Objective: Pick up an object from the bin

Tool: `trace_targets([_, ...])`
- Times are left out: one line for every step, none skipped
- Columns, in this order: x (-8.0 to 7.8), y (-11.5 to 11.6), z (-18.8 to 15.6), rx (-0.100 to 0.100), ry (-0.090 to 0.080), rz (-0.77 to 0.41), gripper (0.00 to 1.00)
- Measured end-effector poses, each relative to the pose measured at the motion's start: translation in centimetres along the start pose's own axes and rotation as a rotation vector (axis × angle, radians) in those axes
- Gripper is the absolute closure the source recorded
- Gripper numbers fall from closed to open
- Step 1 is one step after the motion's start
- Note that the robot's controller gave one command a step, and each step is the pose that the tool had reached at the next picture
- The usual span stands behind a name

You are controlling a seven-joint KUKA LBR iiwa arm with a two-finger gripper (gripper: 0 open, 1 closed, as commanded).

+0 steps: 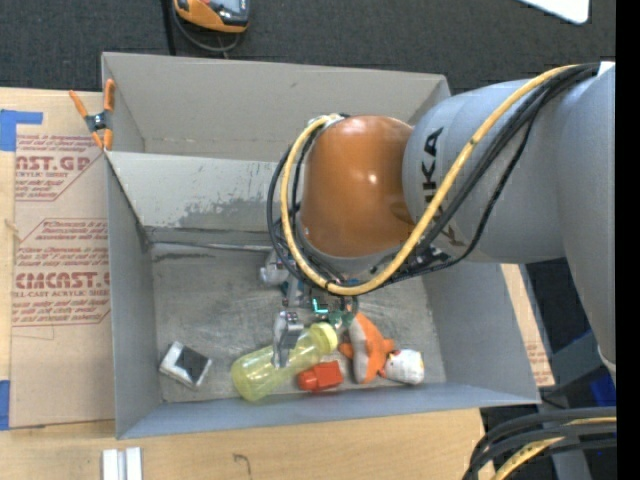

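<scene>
We see the gripper [290,333] over the yellow bottle [258,376]; how its jaws stand we cannot tell. It looks light, stiff, probably slippery: we'd grip across its middle.

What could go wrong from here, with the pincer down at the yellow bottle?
1. The yellow bottle lies on its side and looks round and smooth, so it may roll or slip away from the pincer.
2. The red piece and the orange and white toy lie close beside the bottle; they may be pushed or caught along with it.
3. All three lie near the bin's front wall, which leaves little room.
</scene>
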State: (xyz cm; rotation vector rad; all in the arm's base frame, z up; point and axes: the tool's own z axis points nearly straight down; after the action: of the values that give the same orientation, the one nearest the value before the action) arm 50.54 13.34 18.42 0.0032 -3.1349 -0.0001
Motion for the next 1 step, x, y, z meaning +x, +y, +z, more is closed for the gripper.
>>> trace_targets([-0.19,-0.05,-0.34,-0.001,-0.007,0.001,0.00])
